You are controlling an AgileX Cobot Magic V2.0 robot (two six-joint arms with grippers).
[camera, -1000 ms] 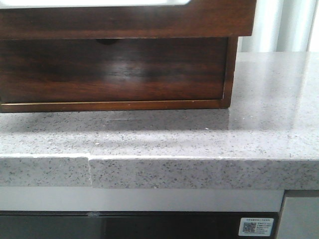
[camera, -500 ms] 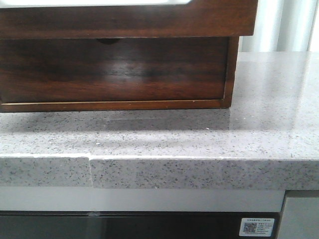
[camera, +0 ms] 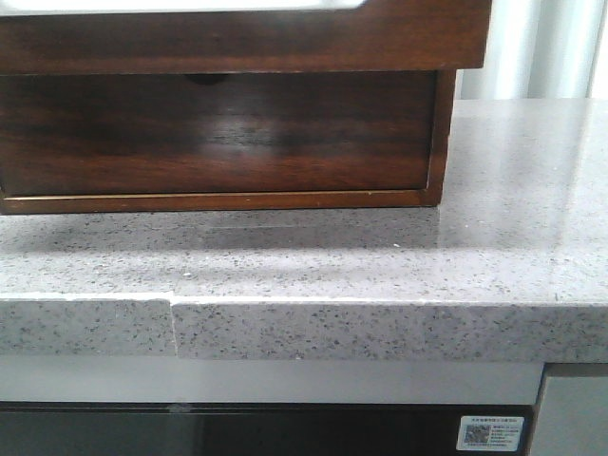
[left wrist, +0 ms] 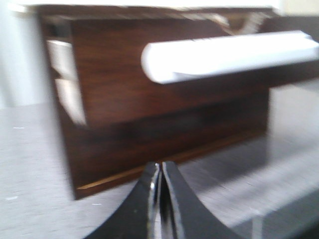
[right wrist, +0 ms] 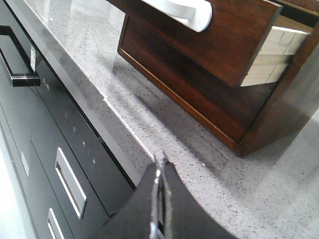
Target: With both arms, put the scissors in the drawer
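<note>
The scissors are not in any view. The drawer [camera: 218, 133], a glossy dark brown front with a half-round notch in its top edge, sits shut in the lower part of the wooden box. It also shows in the right wrist view [right wrist: 184, 84] and, blurred, in the left wrist view [left wrist: 164, 134]. My left gripper [left wrist: 159, 167] is shut with nothing between its fingers, low over the counter in front of the box. My right gripper [right wrist: 159, 164] is shut and empty above the counter's front edge. Neither gripper shows in the front view.
The box's upper drawer [right wrist: 234, 35] with a white handle [right wrist: 184, 12] is pulled out and overhangs the lower one. The box stands on a grey speckled counter [camera: 494, 237]. Below the counter's front edge are dark appliance fronts with metal handles [right wrist: 70, 184].
</note>
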